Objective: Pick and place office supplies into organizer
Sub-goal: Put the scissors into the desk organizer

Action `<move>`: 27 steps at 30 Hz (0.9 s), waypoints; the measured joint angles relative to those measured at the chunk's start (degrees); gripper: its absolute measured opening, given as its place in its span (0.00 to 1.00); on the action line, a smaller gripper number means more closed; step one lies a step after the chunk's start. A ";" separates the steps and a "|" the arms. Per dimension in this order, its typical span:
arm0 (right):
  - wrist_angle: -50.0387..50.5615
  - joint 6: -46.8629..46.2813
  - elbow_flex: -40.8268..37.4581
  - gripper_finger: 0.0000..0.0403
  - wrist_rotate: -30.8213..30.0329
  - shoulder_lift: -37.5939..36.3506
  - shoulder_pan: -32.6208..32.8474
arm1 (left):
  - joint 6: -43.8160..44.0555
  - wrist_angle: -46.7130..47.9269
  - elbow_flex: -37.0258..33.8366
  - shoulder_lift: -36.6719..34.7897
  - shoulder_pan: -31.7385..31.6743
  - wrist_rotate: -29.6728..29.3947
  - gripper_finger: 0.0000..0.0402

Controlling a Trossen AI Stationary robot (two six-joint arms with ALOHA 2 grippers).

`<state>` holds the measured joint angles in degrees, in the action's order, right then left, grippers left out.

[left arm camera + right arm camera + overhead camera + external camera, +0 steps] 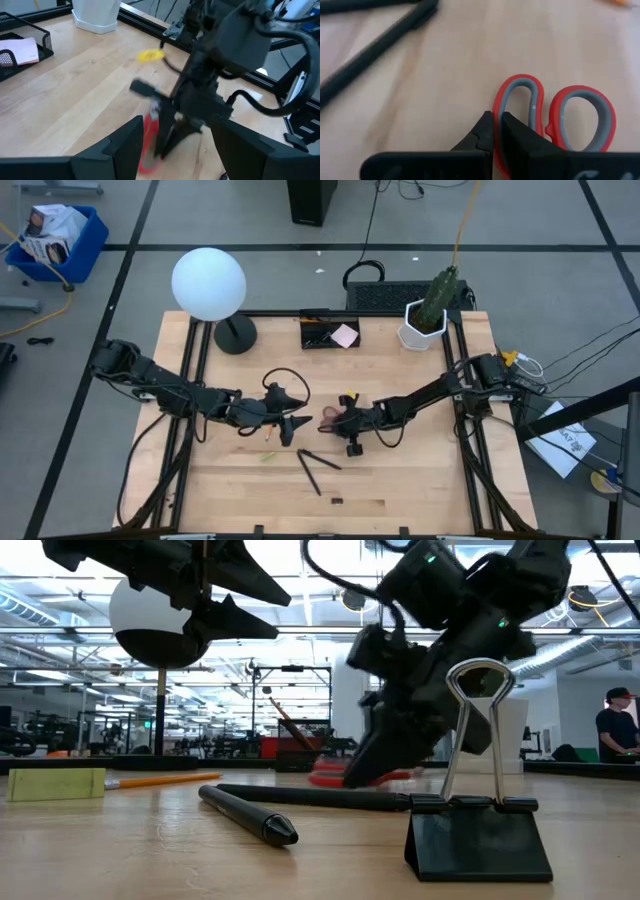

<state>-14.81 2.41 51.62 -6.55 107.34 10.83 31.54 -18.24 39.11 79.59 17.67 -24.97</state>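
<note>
Scissors (555, 117): red handles with grey-lined loops, held just over the wooden surface (420, 480) near its middle, in the right arm's grip.
Right end effector (494, 131): down at the surface and pinched nearly shut; its fingertips sit at one handle loop, with the handle's rim caught between them.
Left end effector (175, 150): fingers spread wide, nothing between them, hovering just beside the right one and facing it.
Pens (318, 465): two black ones, crossed at one end, lying on the surface nearer the front edge than the scissors.
Binder clip (478, 815): black, standing upright with its wire arms up, close to the front edge.
Organizer (330, 333): black mesh tray at the far edge, well apart from both arms.
Sticky notes (345, 335): pink pad, sitting in the organizer's right side.
</note>
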 joint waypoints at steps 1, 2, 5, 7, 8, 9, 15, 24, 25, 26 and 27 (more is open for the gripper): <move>0.31 0.60 -0.18 0.03 -1.51 -0.87 0.41 | 0.03 0.02 0.00 0.01 -0.01 0.00 0.59; -0.10 1.33 -0.17 0.03 -2.96 -1.69 0.83 | 0.30 -0.01 0.00 0.01 -0.02 -0.06 0.59; -0.84 4.05 -0.07 0.03 -7.42 -4.18 2.69 | 1.28 -0.26 0.02 0.02 -0.29 -0.66 0.58; -1.48 6.28 0.02 0.03 -9.67 -4.85 4.05 | 1.97 -0.21 0.02 0.02 -0.81 -0.67 0.58; -1.53 7.33 0.02 0.03 -10.74 -5.12 4.74 | 2.55 -0.26 0.04 0.01 -1.19 -0.71 0.59; -1.70 8.37 0.00 0.03 -11.83 -5.23 5.33 | 3.34 -0.25 0.04 0.00 -1.60 -0.73 0.59; -4.58 13.44 0.02 0.03 -19.90 -5.36 8.66 | 7.60 -1.86 0.04 0.02 -4.09 1.32 0.57; -10.50 20.08 0.09 0.03 -24.81 -5.51 9.85 | 10.43 -3.44 0.04 0.01 -4.56 6.27 0.51; -10.56 20.45 0.09 0.03 -24.77 -5.62 9.70 | 10.68 -3.76 0.04 0.01 -4.42 6.50 0.51; -10.66 20.72 0.12 0.03 -24.78 -5.68 9.55 | 10.62 -4.08 0.04 0.01 -4.36 6.51 0.51; -10.68 20.84 0.23 0.03 -24.88 -5.71 9.49 | 10.41 -4.24 0.04 0.00 -4.21 6.51 0.51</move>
<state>-25.49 23.25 51.85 -31.43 101.62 20.32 41.95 -22.48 39.16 79.59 13.46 -18.46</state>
